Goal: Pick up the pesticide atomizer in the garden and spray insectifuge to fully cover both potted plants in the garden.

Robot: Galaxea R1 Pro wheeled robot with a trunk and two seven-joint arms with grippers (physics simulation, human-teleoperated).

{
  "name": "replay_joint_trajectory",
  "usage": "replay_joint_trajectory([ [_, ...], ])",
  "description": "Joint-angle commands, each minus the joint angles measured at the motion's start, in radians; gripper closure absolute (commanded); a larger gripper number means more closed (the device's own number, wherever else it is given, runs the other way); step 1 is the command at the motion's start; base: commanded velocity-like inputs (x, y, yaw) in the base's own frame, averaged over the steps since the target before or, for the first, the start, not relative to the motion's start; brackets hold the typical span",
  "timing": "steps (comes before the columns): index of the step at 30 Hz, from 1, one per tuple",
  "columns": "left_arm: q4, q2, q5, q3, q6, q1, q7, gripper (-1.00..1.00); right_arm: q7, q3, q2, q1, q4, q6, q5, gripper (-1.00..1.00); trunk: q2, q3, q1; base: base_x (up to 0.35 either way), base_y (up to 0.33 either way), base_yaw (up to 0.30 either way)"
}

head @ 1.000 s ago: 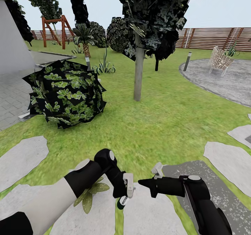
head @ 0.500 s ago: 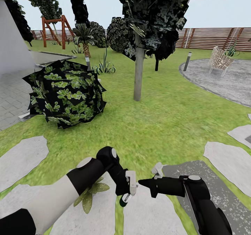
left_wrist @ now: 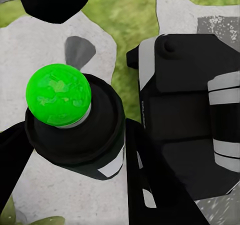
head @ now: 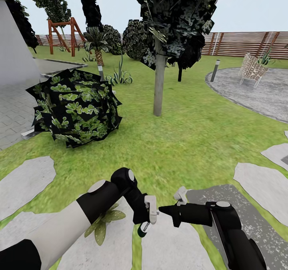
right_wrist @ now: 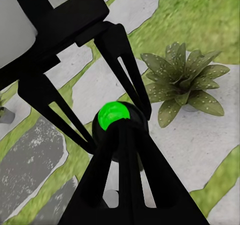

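Since a second ago your left arm has slid a little toward the right arm and risen slightly; in the last half second almost nothing moved. The camera held steady, so that shift is real. My read: you are settling the aim, not travelling.

The left gripper [head: 145,221] is clamped around the pesticide atomizer [head: 142,231]. In the head view you get just its dark-green lower end poking out below the pale fingers. In the left wrist view the atomizer [left_wrist: 59,96] shows end-on as a bright green round cap in a black collar, with a white patch on the side. The right wrist view shows it [right_wrist: 114,115] between the left gripper's dark fingers.

The right gripper [head: 172,211] sits just beside the left one, holding nothing; I cannot tell how far it is open.

One potted plant [head: 103,220] lies beneath your left forearm on a stepping stone [head: 24,184], the same rosette [right_wrist: 181,82] near the bottle. Grey spray is visible, so covering looks started.
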Motion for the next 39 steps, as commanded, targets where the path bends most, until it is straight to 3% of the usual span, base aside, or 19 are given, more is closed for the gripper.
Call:
replay_joint_trajectory([
  [1, -0.002, 0.0, -0.007, 0.0, 0.009, -0.001, -0.006, 1.0, 0.01, -0.002, 0.001, -0.001, -0.001, 0.007, 0.009, 1.0, -0.001, -0.001, 0.0, 0.0, 0.0, 0.0],
  [8, -0.003, -0.027, -0.007, -0.001, 0.01, -0.002, -0.007, 1.0, 0.01, -0.002, 0.001, -0.001, -0.001, 0.007, 0.009, 1.0, -0.001, -0.001, 0.0, 0.0, 0.0, 0.0],
  [39, 0.0, -0.024, -0.007, -0.002, 0.009, -0.013, -0.016, 1.0, 0.01, -0.003, 0.001, -0.001, -0.001, 0.007, 0.009, 1.0, -0.001, -0.001, 0.0, 0.0, 0.0, 0.0],
])
